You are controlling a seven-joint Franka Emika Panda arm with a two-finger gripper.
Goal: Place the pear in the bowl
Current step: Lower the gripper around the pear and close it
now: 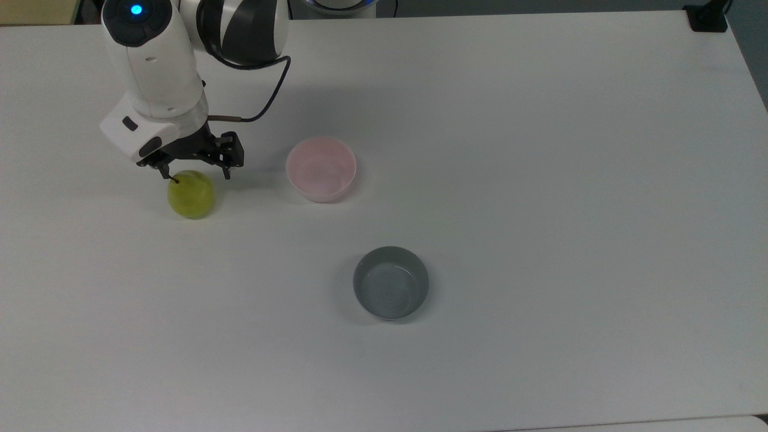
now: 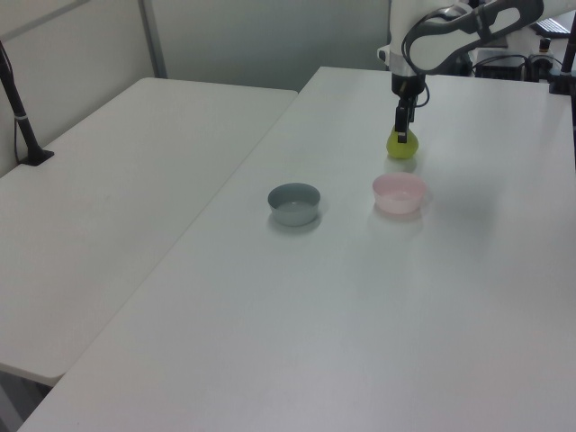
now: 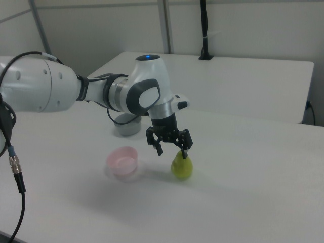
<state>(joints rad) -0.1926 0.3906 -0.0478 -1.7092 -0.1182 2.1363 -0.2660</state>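
Beneath the spread end effector (image 1: pixel 195 175), pear (image 1: pixel 191 195) upright, bowl (image 1: pixel 321 168) near

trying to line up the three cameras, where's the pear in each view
Top view: pear at left, under the gripper.
Left view: pear upper right, beyond the pink bowl.
Right view: pear centre, right of the pink bowl.
Shared landmark: the pink bowl.
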